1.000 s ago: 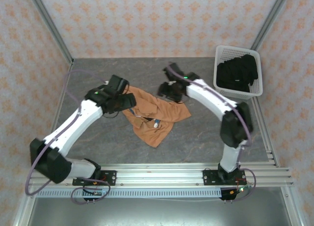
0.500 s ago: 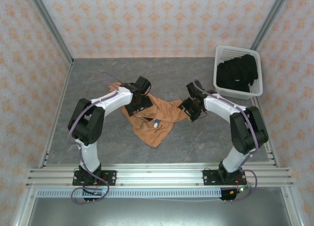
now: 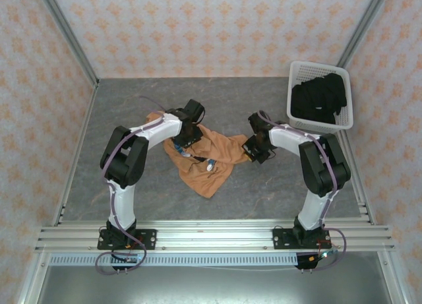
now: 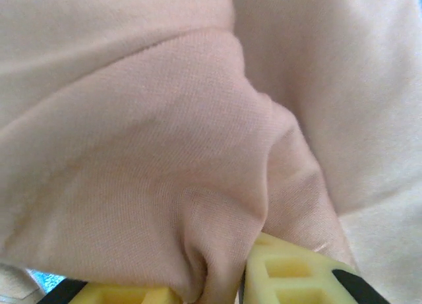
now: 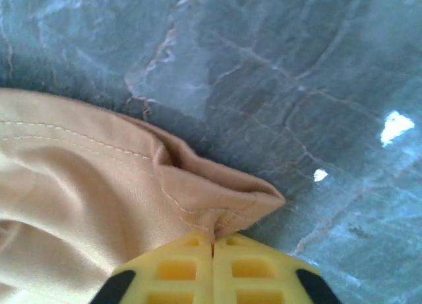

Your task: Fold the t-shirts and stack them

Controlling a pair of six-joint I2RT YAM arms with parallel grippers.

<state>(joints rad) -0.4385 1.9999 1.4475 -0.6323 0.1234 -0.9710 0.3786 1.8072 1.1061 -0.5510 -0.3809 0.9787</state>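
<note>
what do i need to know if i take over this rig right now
Left gripper: shut on a bunch of the orange shirt, near its far left part.
Right gripper: shut on the hem at the shirt's right edge.
The orange shirt lies crumpled in the middle of the table; the black shirts are heaped in the white basket at the far right.
Done: both grips taken; nothing folded or stacked yet.
Left: spread and fold the orange shirt, then each black one, and stack them.
</note>
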